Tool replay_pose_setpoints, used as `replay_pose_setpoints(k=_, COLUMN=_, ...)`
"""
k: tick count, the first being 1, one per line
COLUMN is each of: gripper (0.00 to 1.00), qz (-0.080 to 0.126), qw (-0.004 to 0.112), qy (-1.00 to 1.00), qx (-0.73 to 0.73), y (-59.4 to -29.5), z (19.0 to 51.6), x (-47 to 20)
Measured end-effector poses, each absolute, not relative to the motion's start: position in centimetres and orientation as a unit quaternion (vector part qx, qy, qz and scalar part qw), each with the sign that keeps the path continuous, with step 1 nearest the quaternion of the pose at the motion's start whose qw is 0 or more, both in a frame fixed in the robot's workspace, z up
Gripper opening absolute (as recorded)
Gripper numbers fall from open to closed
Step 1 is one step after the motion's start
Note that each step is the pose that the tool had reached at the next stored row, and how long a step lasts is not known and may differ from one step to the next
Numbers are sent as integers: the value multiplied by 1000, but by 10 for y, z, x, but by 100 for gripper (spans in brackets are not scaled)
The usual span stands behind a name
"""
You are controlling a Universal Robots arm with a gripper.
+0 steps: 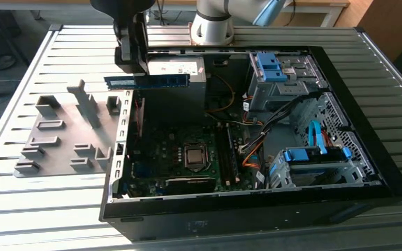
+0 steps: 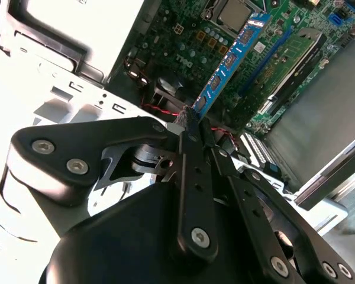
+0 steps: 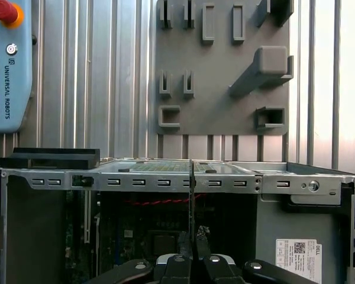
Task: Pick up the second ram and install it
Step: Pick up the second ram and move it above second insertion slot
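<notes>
Gripper [image 1: 135, 70] clamped on the second ram [image 1: 146, 81], holding it in the air over the open computer case [image 1: 257, 219].

In the exterior view, the grey slotted holder [image 1: 68, 136] lies on the ribbed table [image 1: 19, 209] at nine o'clock of the case. Next to it, the gripper hangs over the case's left side wall. Its fingers are pressed together near the middle of the blue stick, which lies level and reaches toward three o'clock. The stick is at about eleven o'clock of the processor socket [image 1: 195, 155] and well above the motherboard [image 1: 152, 167]. The memory slots [image 1: 230, 151] run at three o'clock of the socket. Light-blue drive-bay clips [image 1: 271, 65] sit further on at one o'clock. In the second wrist view the fingertips [image 2: 189, 121] pinch the stick [image 2: 231, 62] over the board.
</notes>
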State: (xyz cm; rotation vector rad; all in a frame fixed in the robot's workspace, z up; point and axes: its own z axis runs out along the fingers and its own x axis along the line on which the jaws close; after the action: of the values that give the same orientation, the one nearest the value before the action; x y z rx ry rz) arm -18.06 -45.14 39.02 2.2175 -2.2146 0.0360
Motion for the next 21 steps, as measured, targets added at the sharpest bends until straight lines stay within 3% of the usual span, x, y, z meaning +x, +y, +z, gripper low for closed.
replay_pose_setpoints(k=21, gripper=14, qz=12, qw=4, qy=-707, qx=708, y=-451, z=390, x=-171)
